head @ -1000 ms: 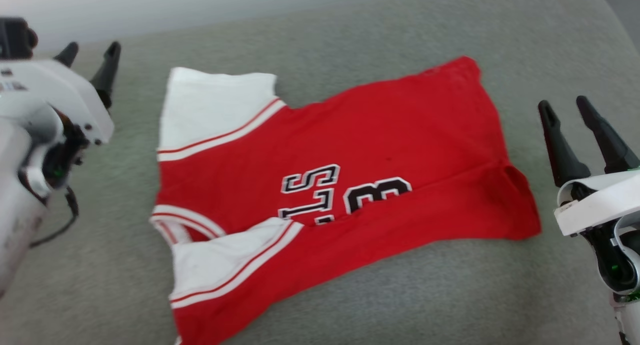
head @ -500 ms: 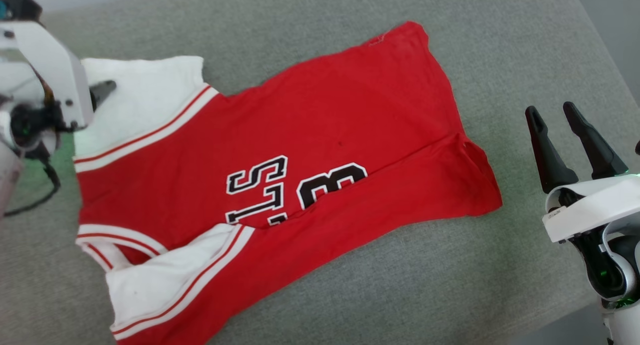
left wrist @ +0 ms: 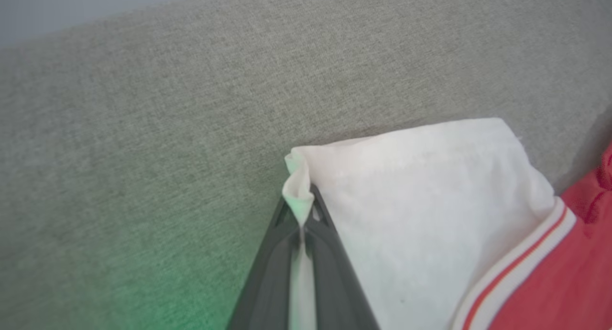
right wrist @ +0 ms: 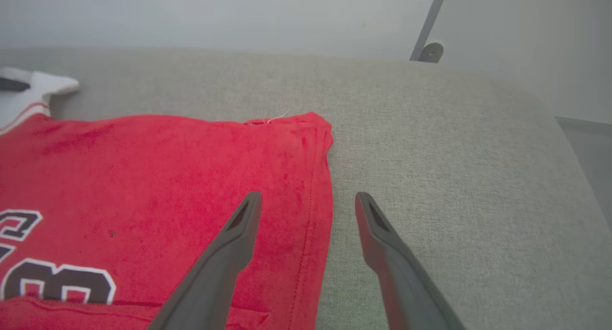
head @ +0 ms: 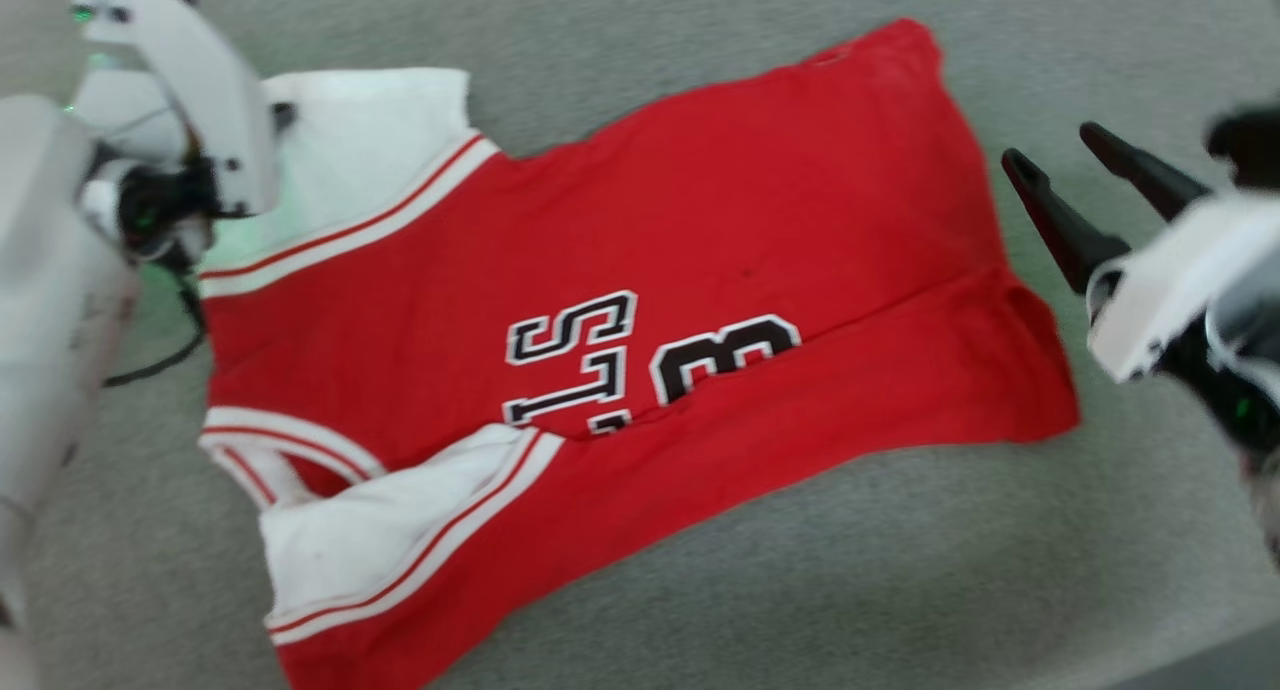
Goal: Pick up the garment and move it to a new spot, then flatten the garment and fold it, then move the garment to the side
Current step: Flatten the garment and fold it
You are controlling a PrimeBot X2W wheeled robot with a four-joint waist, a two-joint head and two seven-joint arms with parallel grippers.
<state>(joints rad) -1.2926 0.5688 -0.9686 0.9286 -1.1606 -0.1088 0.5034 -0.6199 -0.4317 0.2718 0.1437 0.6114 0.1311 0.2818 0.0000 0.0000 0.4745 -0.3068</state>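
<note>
A: Bright red T-shirt with white short sleeves (head: 700, 270) lies spread across the grey woven cushion (head: 900, 570), lettering up, near edge folded over.
B: Left tool (left wrist: 300, 213)?
A: Pressed together, pinching the far white sleeve (left wrist: 430, 201) at its corner; cloth bunches above the tips.
B: Right tool (right wrist: 308, 198)?
A: Spread, over the hem edge: one finger above red cloth, the other above bare cushion. Contact: cannot tell.
B: Surroundings?
A: Pale wall (right wrist: 191, 14) behind. Slanted grey metal rod with round bracket (right wrist: 429, 43) beyond the cushion's far edge. Thin black cable (head: 150, 365) hangs beside the left arm.
</note>
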